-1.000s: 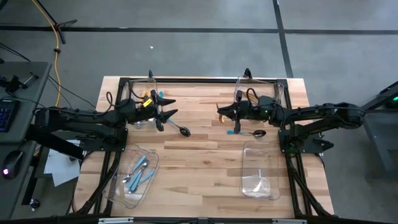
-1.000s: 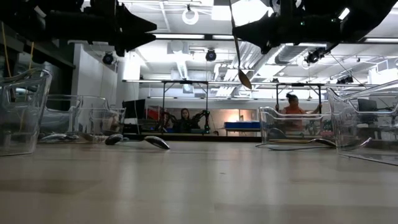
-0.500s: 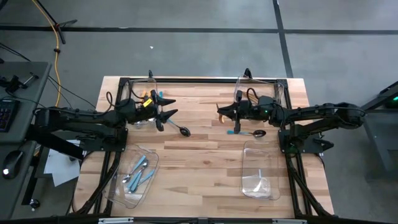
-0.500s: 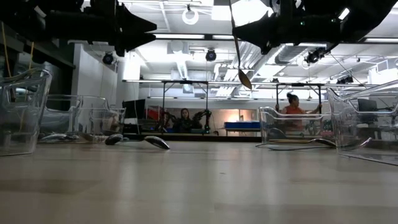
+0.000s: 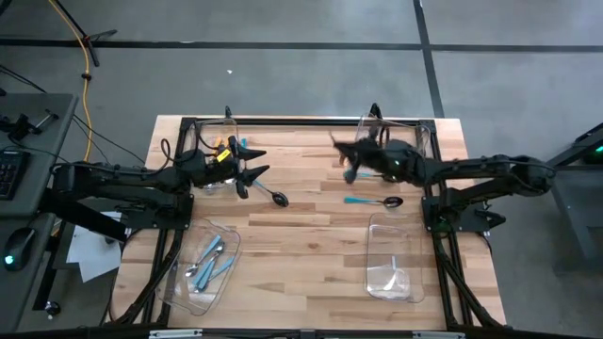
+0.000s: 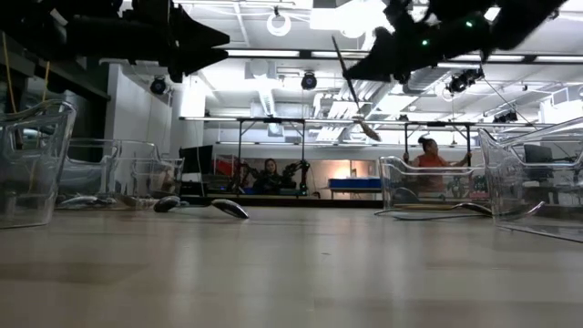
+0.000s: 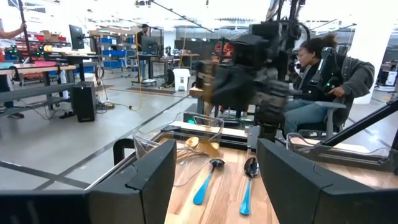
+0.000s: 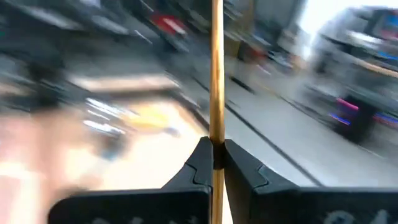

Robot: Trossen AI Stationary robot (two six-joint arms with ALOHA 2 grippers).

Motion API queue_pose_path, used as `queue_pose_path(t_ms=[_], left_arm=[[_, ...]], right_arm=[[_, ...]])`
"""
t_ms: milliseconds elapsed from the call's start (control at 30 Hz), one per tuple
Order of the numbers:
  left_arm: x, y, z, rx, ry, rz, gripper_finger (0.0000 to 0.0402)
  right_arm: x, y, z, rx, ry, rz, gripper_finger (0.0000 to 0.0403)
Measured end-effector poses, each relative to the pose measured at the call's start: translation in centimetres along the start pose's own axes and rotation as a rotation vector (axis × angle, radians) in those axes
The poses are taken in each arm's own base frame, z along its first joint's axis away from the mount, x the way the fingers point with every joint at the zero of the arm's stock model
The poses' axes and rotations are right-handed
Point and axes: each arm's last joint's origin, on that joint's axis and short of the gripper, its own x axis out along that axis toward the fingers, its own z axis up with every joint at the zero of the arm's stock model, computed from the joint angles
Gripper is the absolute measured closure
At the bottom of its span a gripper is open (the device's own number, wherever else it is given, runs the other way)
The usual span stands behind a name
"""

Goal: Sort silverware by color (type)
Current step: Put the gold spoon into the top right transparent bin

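right gripper (image 8: 214, 155) above desk (image 5: 311, 245): fingers clamped on gold spoon (image 6: 352, 89) | left gripper (image 5: 252, 176): fingers spread, empty, high above desk

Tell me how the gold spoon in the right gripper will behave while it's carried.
The gold spoon probably stays stiff: its handle runs straight. Pinched by the right gripper on that thin handle alone, it may pivot or slip. In the low view it hangs tilted, so it could swing.
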Motion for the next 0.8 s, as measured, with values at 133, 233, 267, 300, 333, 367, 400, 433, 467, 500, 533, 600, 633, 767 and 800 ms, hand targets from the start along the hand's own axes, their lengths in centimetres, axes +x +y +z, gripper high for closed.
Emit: queue_pose_path(t_ms=[133,233,267,300,333,367,400,433,467,500,533,600,633,767,800], left_arm=[[0.0,0.0,0.0,0.000,0.000,0.000,0.0190],[0.0,0.0,0.0,0.000,0.000,0.000,0.0190],[0.0,0.0,0.0,0.000,0.000,0.000,0.0190],[0.0,0.0,0.0,0.000,0.000,0.000,0.0190],[0.0,0.0,0.0,0.000,0.000,0.000,0.0190],[0.0,0.0,0.0,0.000,0.000,0.000,0.0190],[0.0,0.0,0.0,0.000,0.000,0.000,0.0190],[0.0,0.0,0.0,0.000,0.000,0.000,0.0190],[0.0,0.0,0.0,0.000,-0.001,0.000,0.0190],[0.0,0.0,0.0,0.000,-0.001,0.000,0.0190],[0.0,0.0,0.0,0.000,-0.001,0.000,0.0190],[0.0,0.0,0.0,0.000,-0.001,0.000,0.0190],[0.0,0.0,0.0,0.000,-0.001,0.000,0.0190],[0.0,0.0,0.0,0.000,0.000,0.000,0.0190],[0.0,0.0,0.0,0.000,0.000,0.000,0.0190]], right_arm=[[0.8,-1.9,2.1,-0.138,0.236,-0.231,0.0398],[0.9,-3.6,4.8,-0.184,0.342,-0.305,0.0398],[0.8,-4.2,5.6,-0.187,0.364,-0.324,0.0398],[0.7,-4.8,6.4,-0.189,0.387,-0.337,0.0398],[0.5,-5.3,7.2,-0.191,0.407,-0.350,0.0398],[0.4,-5.8,7.9,-0.192,0.420,-0.362,0.0398],[0.2,-6.3,8.5,-0.189,0.425,-0.377,0.0398],[0.1,-6.7,9.1,-0.184,0.430,-0.389,0.0398],[0.0,-6.9,9.4,-0.178,0.437,-0.400,0.0398],[-0.1,-7.1,9.6,-0.175,0.442,-0.406,0.0398],[-0.2,-7.3,9.7,-0.174,0.444,-0.410,0.0398],[-0.2,-7.4,9.7,-0.174,0.456,-0.408,0.0398],[-0.3,-7.5,9.6,-0.175,0.467,-0.408,0.0398],[-0.6,-8.1,8.6,-0.160,0.551,-0.420,0.0398],[-0.8,-8.3,8.3,-0.150,0.580,-0.430,0.0398]])
